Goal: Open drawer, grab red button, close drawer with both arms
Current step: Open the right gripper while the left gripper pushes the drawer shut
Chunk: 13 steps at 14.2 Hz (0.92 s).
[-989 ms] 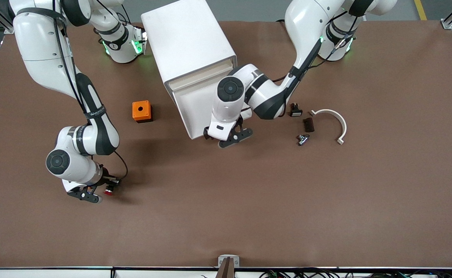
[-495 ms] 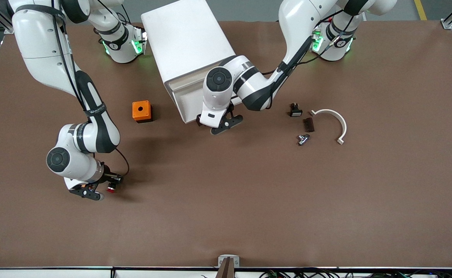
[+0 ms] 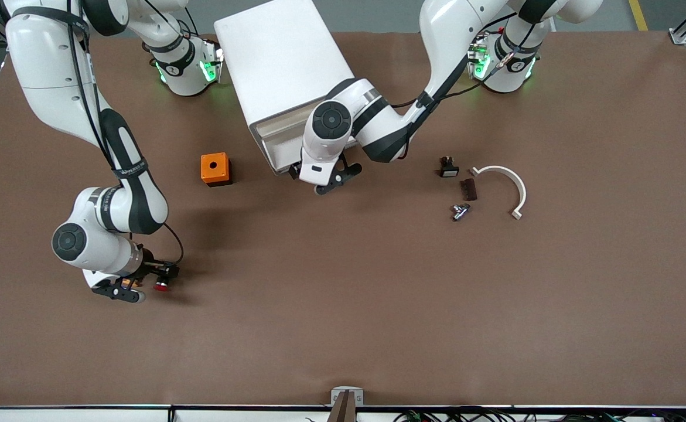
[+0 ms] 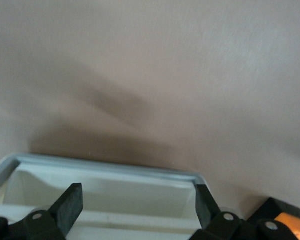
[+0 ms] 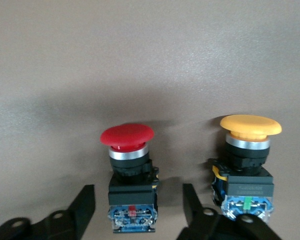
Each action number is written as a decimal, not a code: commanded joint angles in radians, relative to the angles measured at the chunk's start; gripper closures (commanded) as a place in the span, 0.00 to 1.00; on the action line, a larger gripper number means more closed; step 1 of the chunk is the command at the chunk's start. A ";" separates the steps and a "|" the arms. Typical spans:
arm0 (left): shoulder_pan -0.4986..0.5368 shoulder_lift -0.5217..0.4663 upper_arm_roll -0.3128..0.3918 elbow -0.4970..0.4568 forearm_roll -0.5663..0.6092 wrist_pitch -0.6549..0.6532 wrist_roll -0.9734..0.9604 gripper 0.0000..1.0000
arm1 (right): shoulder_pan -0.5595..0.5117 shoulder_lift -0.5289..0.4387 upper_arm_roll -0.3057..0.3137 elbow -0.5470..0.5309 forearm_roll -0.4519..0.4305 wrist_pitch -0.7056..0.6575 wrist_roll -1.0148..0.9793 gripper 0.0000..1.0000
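The right pincer (image 5: 135,207) stands apart around the red button (image 5: 128,170) lying on the worktop (image 3: 378,293), while the left pincer (image 4: 137,205), also apart, straddles the half-open drawer (image 4: 105,187).

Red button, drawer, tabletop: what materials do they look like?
Button: glossy red cap, likely plastic; a shiny, metal-looking collar under it; black body, probably moulded plastic. It lies on the table between the open fingers of the right tool.
Drawer: smooth white walls, probably plastic; the left tool is open over it.
Table: matte brown, slightly textured covering; material unclear.
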 commanded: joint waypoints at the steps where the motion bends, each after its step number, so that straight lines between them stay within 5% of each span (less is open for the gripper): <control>1: 0.000 -0.021 -0.021 -0.032 -0.055 0.002 -0.032 0.01 | -0.003 -0.034 0.014 -0.025 0.024 0.004 -0.020 0.00; 5: -0.002 -0.016 -0.023 -0.043 -0.138 0.003 -0.037 0.01 | 0.004 -0.096 0.013 -0.010 0.021 -0.048 -0.026 0.00; 13: 0.000 -0.010 -0.023 -0.054 -0.243 0.005 -0.034 0.01 | -0.010 -0.317 0.007 0.127 -0.125 -0.529 -0.084 0.00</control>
